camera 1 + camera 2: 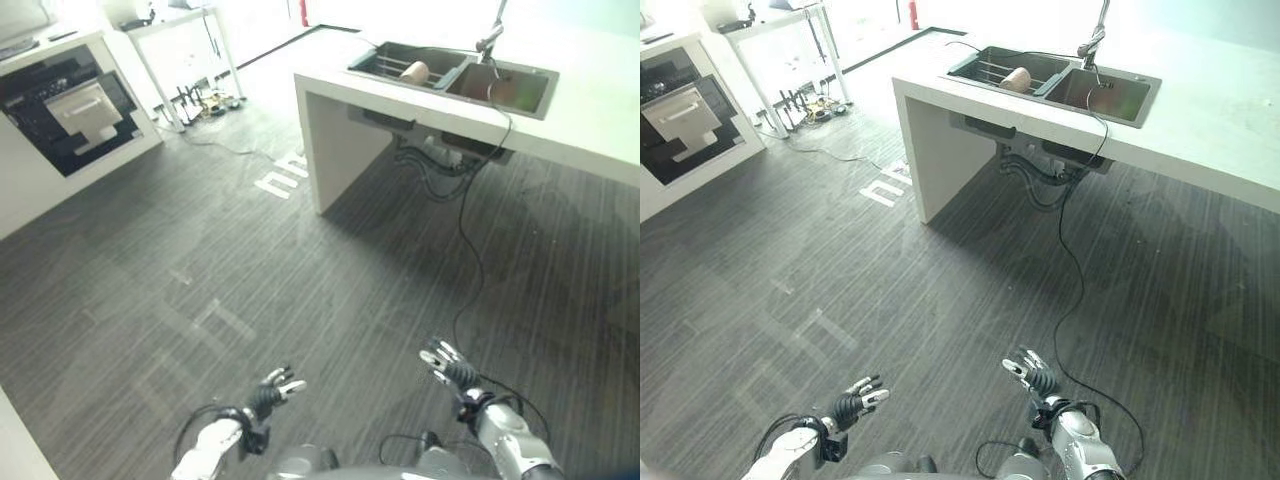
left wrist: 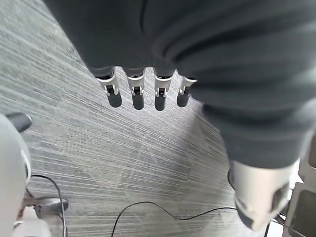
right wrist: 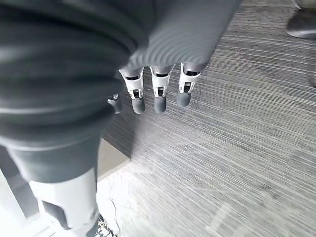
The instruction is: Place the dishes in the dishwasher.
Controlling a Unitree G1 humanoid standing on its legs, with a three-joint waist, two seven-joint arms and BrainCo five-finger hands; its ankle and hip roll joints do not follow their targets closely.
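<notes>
Dark plank floor [image 1: 300, 300] ahead, sink [image 1: 1055, 80] with a cup well apart. Both empty: left hand [image 1: 275, 390] and right hand [image 1: 447, 365], fingers relaxed and straight. Probably approach step; next calls for walking to the counter [image 1: 1200, 130].

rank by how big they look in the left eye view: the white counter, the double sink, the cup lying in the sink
1. white counter, by far the largest
2. double sink, set into it
3. cup, smallest, lying in the sink's left basin
</notes>
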